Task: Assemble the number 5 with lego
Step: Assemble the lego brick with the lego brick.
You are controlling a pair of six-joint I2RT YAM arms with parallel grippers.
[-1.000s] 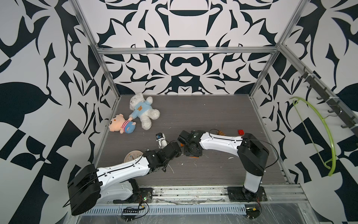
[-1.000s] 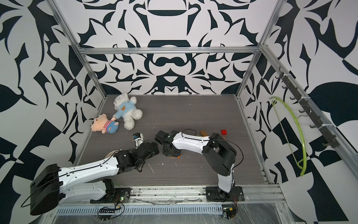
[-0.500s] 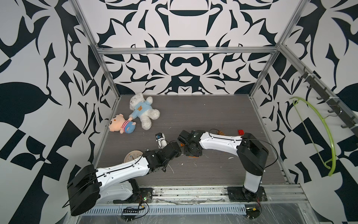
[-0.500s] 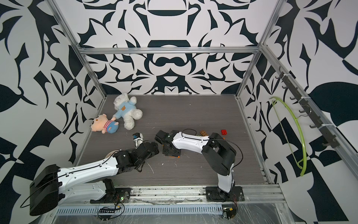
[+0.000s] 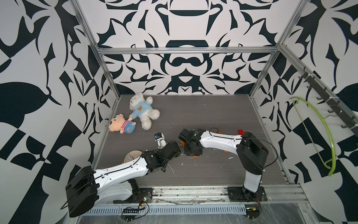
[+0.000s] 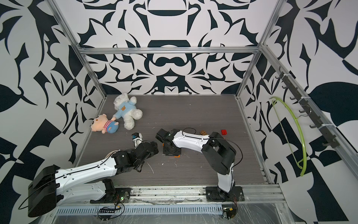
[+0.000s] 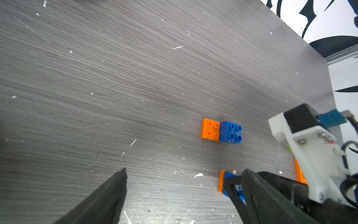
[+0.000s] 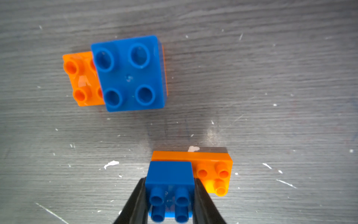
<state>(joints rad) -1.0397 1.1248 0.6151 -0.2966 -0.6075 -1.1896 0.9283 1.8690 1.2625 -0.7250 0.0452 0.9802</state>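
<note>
The lego lies in groups on the grey bench (image 5: 203, 116).

The right wrist view shows 2 blue square bricks and 2 orange bricks, paired 1 to 1. The free blue brick (image 8: 129, 73) sits studs-up on 1 end of the first orange brick (image 8: 81, 79), leaving 4 orange studs uncovered. Near it but apart, the right gripper (image 8: 170, 181) has its 2 black fingers (image 8: 138, 201) clenched on opposite sides of the held blue brick (image 8: 170, 172). That brick is joined to the second orange brick (image 8: 213, 170), and 3 orange studs show beside it. Whether this pair is clear of the bench I cannot tell.

The left wrist view adds a third orange brick (image 7: 299, 172), mostly hidden behind the right arm's white camera mount (image 7: 310, 147). The left gripper (image 7: 185, 171) is released, its 2 fingers spread wide with nothing between them, near both pairs.

In a top view, 1 red brick (image 6: 224, 132) and 1 brown brick (image 6: 203, 132) lie beyond the right arm, apart from each other and well apart from the pairs.

At the far left of the bench are 2 plush toys, touching: 1 white teddy bear (image 5: 144, 111) in a blue top and 1 peach-headed doll (image 5: 122, 126). There is also 1 round cream clock (image 5: 130, 156), partly under the left arm.
</note>
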